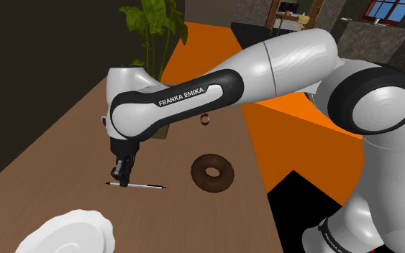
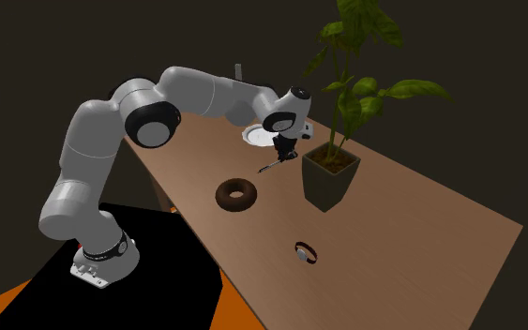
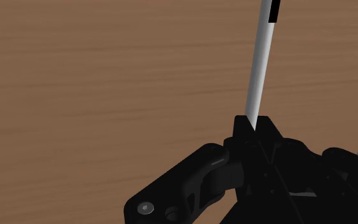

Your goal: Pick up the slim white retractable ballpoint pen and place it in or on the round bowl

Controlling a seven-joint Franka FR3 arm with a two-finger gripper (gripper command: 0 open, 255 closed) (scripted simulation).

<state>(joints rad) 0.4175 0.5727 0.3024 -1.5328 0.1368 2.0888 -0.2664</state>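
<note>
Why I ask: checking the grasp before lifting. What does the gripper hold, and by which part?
The pen, clasped by the gripper near one end.

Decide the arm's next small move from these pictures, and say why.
Probably a short straight lift. The tool looks shut on the pen, which seems to lie flat on the table. The white bowl sits apart, so the pen should clear the surface first.

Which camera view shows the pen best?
The shoulder view: the pen shows at full length against the table, with both ends sticking out past the gripper. The wrist view shows one stretch of it, clasped in the gripper. The second exterior view shows a small sliver.
</note>
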